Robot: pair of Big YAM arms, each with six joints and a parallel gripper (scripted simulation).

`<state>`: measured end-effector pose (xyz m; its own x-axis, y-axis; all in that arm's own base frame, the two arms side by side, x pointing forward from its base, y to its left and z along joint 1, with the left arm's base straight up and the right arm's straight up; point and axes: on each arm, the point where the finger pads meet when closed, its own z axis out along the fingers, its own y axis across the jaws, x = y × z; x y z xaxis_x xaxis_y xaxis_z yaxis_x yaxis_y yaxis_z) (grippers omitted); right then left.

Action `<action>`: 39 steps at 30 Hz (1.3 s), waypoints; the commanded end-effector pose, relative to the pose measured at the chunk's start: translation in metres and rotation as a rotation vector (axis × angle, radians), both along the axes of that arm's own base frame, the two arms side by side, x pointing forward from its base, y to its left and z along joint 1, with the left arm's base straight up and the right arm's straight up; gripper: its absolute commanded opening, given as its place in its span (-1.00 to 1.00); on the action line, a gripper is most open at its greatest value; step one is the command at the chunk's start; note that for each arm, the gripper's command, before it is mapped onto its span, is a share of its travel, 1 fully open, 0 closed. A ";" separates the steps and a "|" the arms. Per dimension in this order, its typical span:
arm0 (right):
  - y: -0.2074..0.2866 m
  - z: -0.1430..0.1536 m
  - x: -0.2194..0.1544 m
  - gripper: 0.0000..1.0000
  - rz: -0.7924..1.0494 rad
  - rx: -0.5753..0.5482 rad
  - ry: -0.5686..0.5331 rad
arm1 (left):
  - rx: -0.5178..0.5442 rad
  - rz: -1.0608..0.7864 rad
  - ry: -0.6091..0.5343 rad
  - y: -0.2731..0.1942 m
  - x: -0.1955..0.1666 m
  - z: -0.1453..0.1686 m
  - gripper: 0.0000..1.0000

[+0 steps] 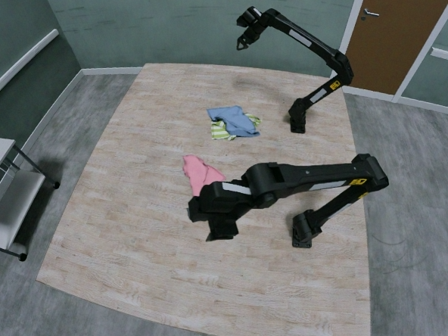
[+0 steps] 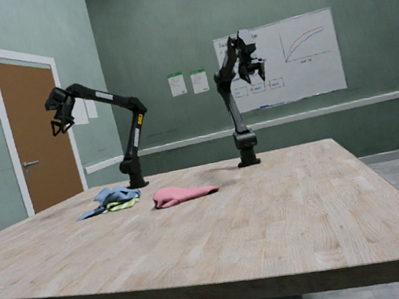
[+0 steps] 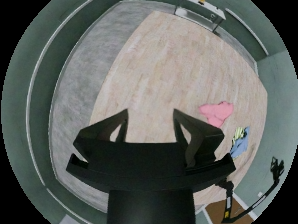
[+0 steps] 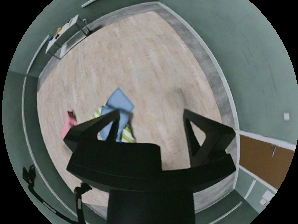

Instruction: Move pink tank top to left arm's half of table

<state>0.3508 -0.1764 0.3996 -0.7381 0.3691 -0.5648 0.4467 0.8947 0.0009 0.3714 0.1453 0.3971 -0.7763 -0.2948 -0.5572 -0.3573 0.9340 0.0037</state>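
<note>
The pink tank top lies crumpled near the middle of the table, apart from the other laundry; I cannot tell exactly how it lies against the halfway line. A blue piece lies over a green-and-white striped piece on the right arm's side. My left gripper is partly open, empty and high above the table; its arm hides part of the pink top in the top view. My right gripper is open, empty and raised beyond the blue piece.
The wooden table bears both arm bases along one side. A white cart stands on the floor off the opposite side. Walls and a door are behind the arms.
</note>
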 end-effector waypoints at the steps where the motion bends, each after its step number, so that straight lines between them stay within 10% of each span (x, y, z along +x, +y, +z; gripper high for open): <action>1: -0.005 0.022 0.004 0.83 -0.015 -0.015 -0.037 | 0.033 -0.091 -0.026 -0.011 0.039 0.013 0.19; 39: -0.005 0.022 0.004 0.83 -0.015 -0.015 -0.037 | 0.035 -0.714 0.424 -0.218 0.157 -0.235 0.19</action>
